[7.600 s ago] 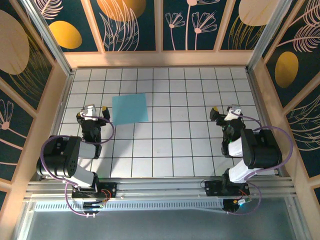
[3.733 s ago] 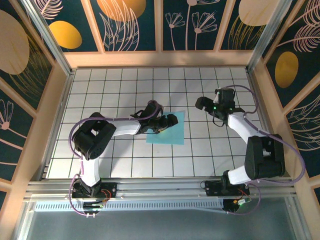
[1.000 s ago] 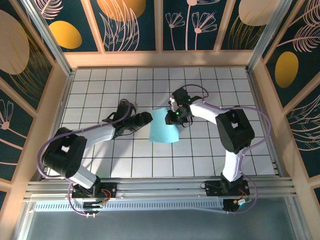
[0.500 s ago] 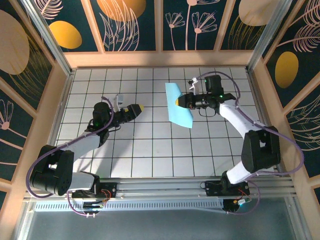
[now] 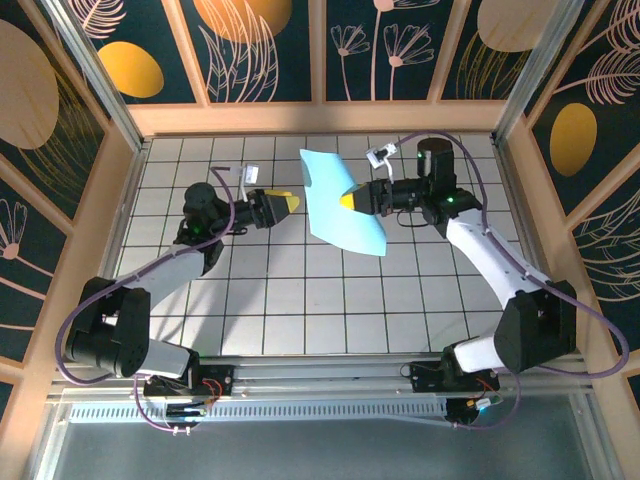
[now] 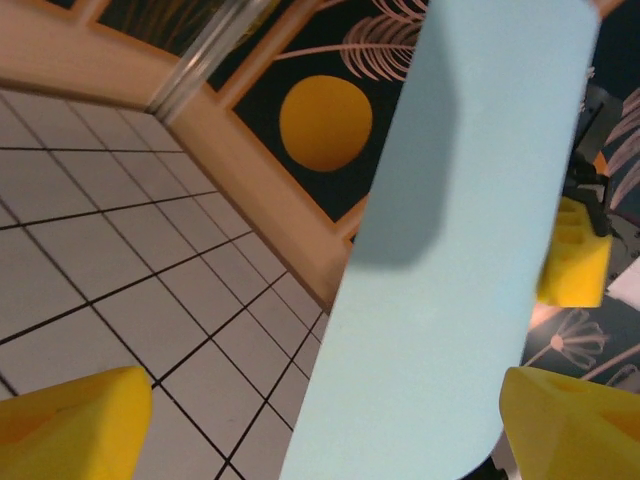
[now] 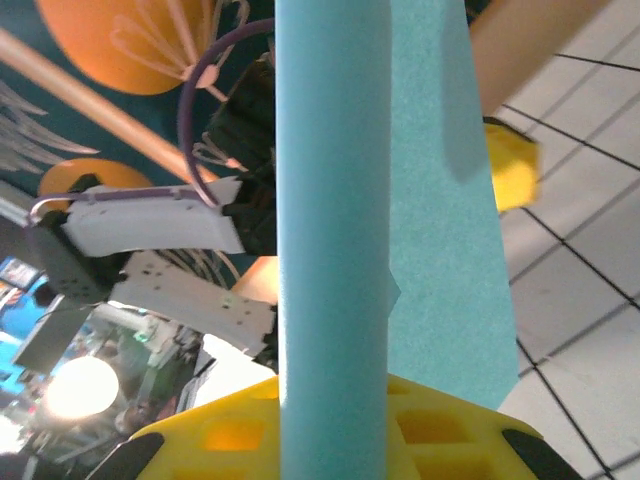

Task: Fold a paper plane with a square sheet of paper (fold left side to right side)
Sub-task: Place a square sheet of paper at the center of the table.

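The square sheet of paper (image 5: 340, 205) is light blue and hangs curved in the air above the middle of the tiled table, clear of the tiles. My right gripper (image 5: 353, 198) is shut on its right edge, reaching in from the right. In the right wrist view the sheet (image 7: 335, 220) runs upward, edge-on, from my yellow finger (image 7: 220, 440). My left gripper (image 5: 281, 203) is open, a short way left of the sheet and pointing at it. In the left wrist view the sheet (image 6: 450, 260) stands ahead between my yellow fingertips (image 6: 70, 420), apart from both.
The white tiled table (image 5: 300, 300) is ringed by a wooden rim and painted walls (image 5: 320, 115). The right arm (image 5: 490, 255) crosses the table's right half. The left arm (image 5: 160, 270) lies along the left side.
The right gripper has lifted the sheet off the tiles, up and to the right. The left gripper has stayed open, moved to the right and risen.
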You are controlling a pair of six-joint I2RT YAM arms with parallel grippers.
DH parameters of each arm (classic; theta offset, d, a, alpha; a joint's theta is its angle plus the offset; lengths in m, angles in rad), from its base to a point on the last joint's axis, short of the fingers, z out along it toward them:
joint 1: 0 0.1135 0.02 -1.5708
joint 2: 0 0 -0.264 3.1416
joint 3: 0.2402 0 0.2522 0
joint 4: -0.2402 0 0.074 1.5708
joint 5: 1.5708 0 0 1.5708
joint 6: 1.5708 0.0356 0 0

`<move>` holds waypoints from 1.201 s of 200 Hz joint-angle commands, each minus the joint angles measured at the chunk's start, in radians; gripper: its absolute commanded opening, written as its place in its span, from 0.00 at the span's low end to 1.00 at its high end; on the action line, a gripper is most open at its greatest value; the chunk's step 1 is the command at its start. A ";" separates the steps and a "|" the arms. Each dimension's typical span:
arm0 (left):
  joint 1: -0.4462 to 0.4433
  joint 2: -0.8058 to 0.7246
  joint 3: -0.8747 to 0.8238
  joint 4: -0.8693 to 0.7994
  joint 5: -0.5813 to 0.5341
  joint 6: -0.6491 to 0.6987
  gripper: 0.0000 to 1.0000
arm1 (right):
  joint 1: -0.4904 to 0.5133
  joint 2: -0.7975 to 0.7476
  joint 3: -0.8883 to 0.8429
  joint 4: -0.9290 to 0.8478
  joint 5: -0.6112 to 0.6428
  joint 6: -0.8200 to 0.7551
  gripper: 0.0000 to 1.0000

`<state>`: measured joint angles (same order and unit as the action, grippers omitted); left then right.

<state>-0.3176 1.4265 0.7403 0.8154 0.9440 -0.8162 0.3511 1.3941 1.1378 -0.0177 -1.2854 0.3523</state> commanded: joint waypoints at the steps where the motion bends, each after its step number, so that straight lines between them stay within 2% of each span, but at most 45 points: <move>1: -0.023 0.021 0.064 0.001 0.074 0.083 0.89 | 0.031 -0.017 0.014 0.121 -0.061 0.078 0.21; 24: -0.046 0.037 0.107 -0.012 0.106 0.100 0.88 | 0.049 0.003 0.024 0.127 -0.055 0.076 0.21; 36: -0.054 0.044 0.123 -0.013 0.124 0.102 0.83 | 0.051 0.012 0.029 0.118 -0.049 0.063 0.21; 47: -0.057 0.044 0.133 -0.016 0.128 0.106 0.70 | 0.048 0.018 0.038 0.079 -0.028 0.025 0.21; 65: -0.057 0.033 0.135 -0.048 0.108 0.136 0.41 | 0.035 0.029 0.065 -0.025 0.022 -0.059 0.21; 78: -0.057 0.026 0.131 -0.056 0.097 0.145 0.24 | 0.031 0.038 0.084 -0.093 0.052 -0.111 0.21; 99: -0.057 0.021 0.121 -0.078 0.082 0.153 0.07 | 0.019 0.052 0.103 -0.185 0.099 -0.181 0.22; 133: -0.057 -0.003 0.080 -0.152 0.016 0.192 0.02 | -0.015 0.058 0.095 -0.233 0.180 -0.221 0.27; 160: -0.058 -0.005 0.045 -0.231 -0.058 0.201 0.00 | -0.020 0.067 0.084 -0.257 0.285 -0.241 0.44; 195: -0.057 0.064 0.025 -0.437 -0.165 0.207 0.00 | -0.033 0.099 0.072 -0.297 0.485 -0.228 0.57; 215: -0.057 0.127 0.002 -0.500 -0.198 0.205 0.00 | -0.035 0.127 0.050 -0.298 0.605 -0.195 0.62; 240: -0.058 0.224 0.020 -0.609 -0.266 0.221 0.00 | -0.034 0.172 0.012 -0.276 0.703 -0.123 0.62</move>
<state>-0.3733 1.5719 0.7639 0.3729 0.7605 -0.6273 0.3229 1.5204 1.1942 -0.2886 -0.7509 0.1612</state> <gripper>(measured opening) 0.044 0.617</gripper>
